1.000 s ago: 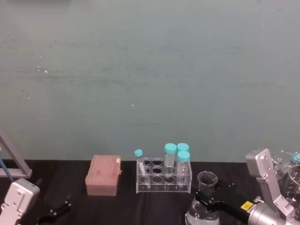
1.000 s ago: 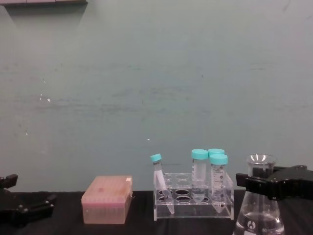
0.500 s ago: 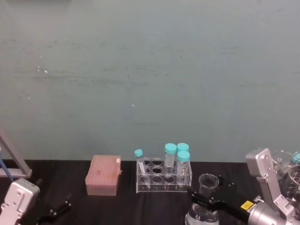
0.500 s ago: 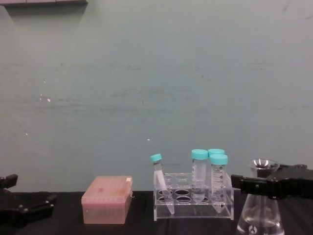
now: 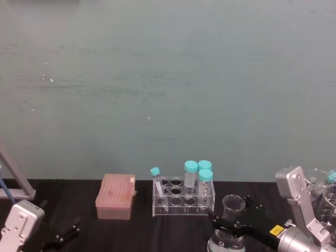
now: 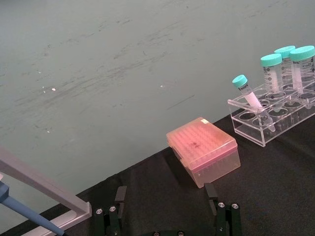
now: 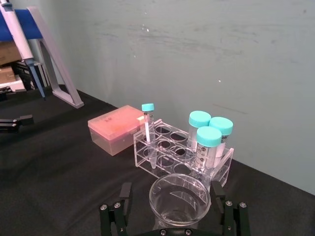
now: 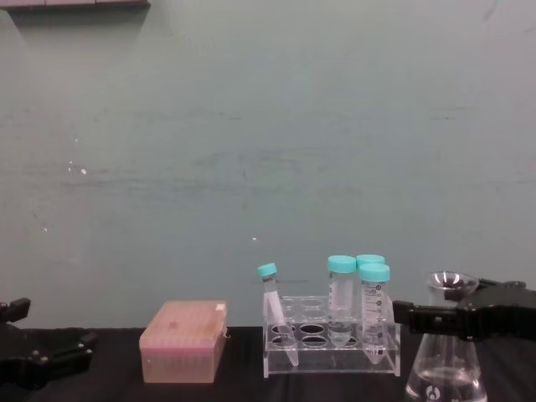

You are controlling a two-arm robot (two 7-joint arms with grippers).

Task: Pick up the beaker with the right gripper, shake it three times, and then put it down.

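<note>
Clear glass beaker (image 8: 445, 343) is sitting at the near right of the black worktop (image 7: 54, 172), just right of the tube rack (image 8: 331, 345). Right gripper (image 8: 456, 316) is open around its neck, fingers spread clear of the glass just under the flared rim. In the head view the beaker (image 5: 229, 227) is cut off by the lower edge, so the base isn't visible there; the chest view is cutting the base off too, so contact with the worktop is hard to make out. Right wrist view is looking down into the open mouth of the beaker (image 7: 179, 195), finger (image 7: 121, 206) on either side of it, body hidden below.

Left gripper (image 8: 42, 360) is parked low at the near left, well apart from everything, fingers spread with nothing between them; only the finger tips (image 6: 117, 201) are showing in the left wrist view.

Further back: pink lidded box (image 8: 182, 341) standing left of the rack, a gap between them. Rack is carrying three upright blue-capped tubes (image 8: 342, 297) at its right end and one thin tube (image 8: 275, 311) leaning at the left end. More glassware (image 5: 321, 184) is poking in at the head view's right edge, partly hidden behind the right arm, can't tell what it is. Pale frame (image 6: 44, 189) with a blue pipette at far left, cut off. Teal wall (image 5: 168, 84) behind.
</note>
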